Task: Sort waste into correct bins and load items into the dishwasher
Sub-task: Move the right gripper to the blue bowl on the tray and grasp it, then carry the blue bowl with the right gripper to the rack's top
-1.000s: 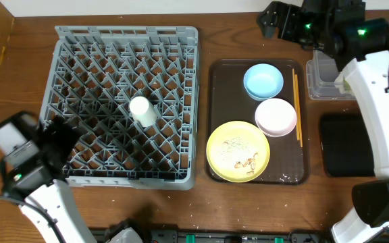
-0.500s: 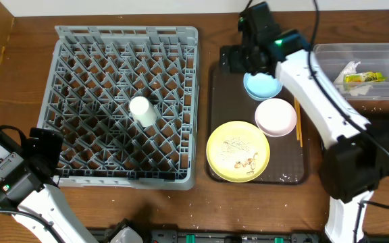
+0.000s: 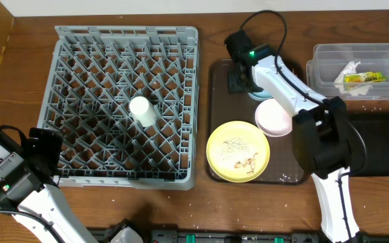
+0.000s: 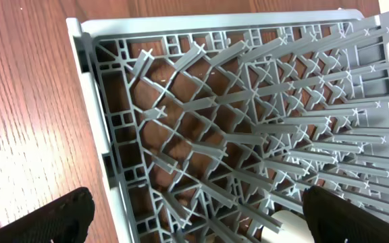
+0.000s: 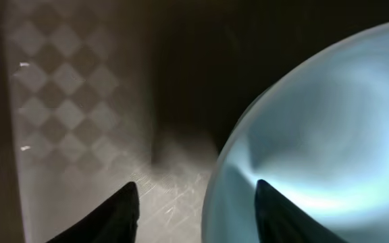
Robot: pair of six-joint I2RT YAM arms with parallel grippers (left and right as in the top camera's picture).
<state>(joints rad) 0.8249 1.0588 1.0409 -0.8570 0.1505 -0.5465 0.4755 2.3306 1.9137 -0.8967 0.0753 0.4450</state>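
Observation:
My right gripper [image 3: 238, 79] is open, low over the dark-brown tray [image 3: 220, 115], astride the left rim of the light-blue bowl [image 3: 257, 94]. In the right wrist view the gripper [image 5: 194, 209] has one finger inside the bowl [image 5: 329, 121] and one outside on the tray [image 5: 80, 101]. The pink-white bowl [image 3: 274, 119] and the yellow plate [image 3: 238, 152] with crumbs lie on the tray. The white cup [image 3: 140, 110] sits in the grey dish rack [image 3: 127, 30]. My left gripper [image 3: 36, 158] is open and empty beside the rack's front-left corner [image 4: 113, 135]. The chopsticks are hidden.
The clear tub [image 3: 329, 84] at the back right holds the white napkin [image 3: 348, 69] and the yellow-green wrapper [image 3: 365, 77]. The black tub [image 3: 387, 145] lies in front of it, partly behind my right arm. The left wrist view shows the gripper [image 4: 201, 223] and the cup's edge [image 4: 282, 226].
My right arm swung left from the clear tub and came down on the tray at the light-blue bowl. My left arm drew back a little toward the table's front-left, then stayed.

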